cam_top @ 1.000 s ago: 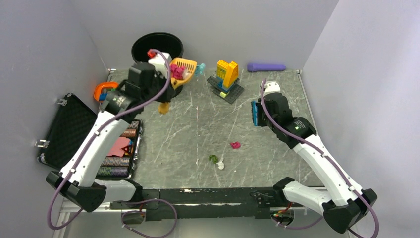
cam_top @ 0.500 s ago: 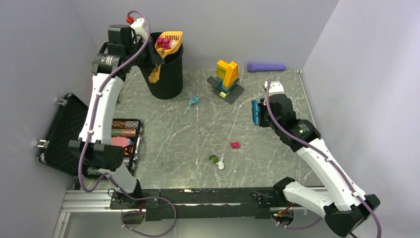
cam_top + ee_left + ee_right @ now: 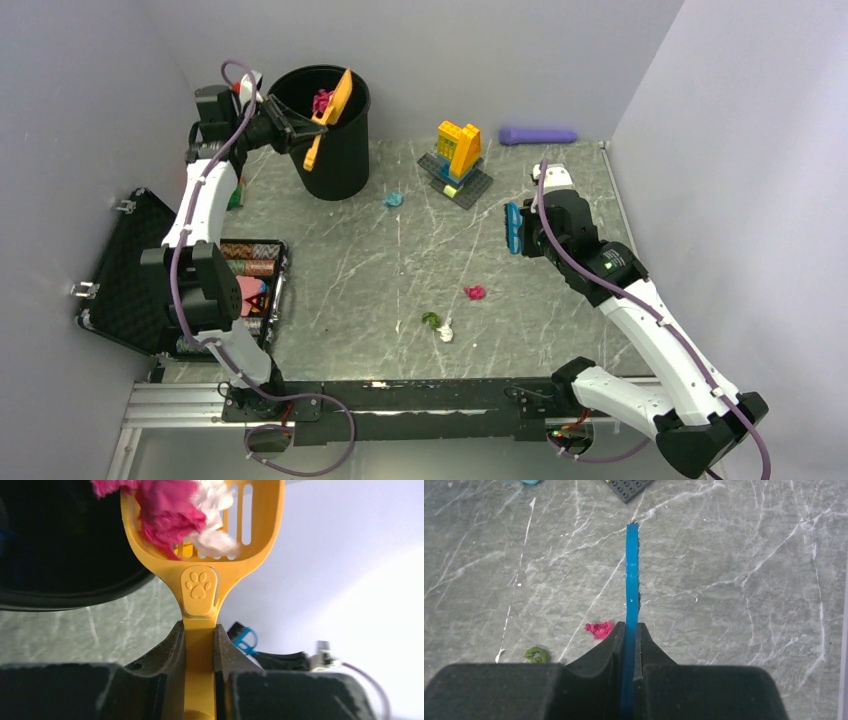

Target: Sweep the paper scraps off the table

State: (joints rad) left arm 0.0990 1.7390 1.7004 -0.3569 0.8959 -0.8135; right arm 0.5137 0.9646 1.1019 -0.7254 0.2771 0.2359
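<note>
My left gripper [image 3: 288, 128] [image 3: 199, 627] is shut on the handle of the orange slotted scoop [image 3: 337, 103] [image 3: 200, 582]. The scoop is tipped steeply over the black bin [image 3: 335, 160] [image 3: 55, 545] at the back left. Magenta [image 3: 167, 510] and white [image 3: 215, 540] paper scraps lie in its bowl. My right gripper [image 3: 527, 228] [image 3: 630, 627] is shut on a blue brush [image 3: 513, 228] [image 3: 632, 575], held above the table [image 3: 370, 270] at mid right. Loose scraps on the table are teal [image 3: 394, 199], magenta [image 3: 475, 292] [image 3: 599, 629], green [image 3: 431, 320] [image 3: 536, 654] and white [image 3: 445, 333].
A yellow-and-blue brick build [image 3: 458, 155] on a dark plate stands at the back centre. A purple cylinder [image 3: 538, 135] lies by the back wall. An open black case [image 3: 140, 270] sits at the left edge. Pale walls close in three sides.
My left arm swung the scoop back, then tilted it on edge over the bin. A teal scrap dropped onto the table beside the bin. The right arm barely moved.
</note>
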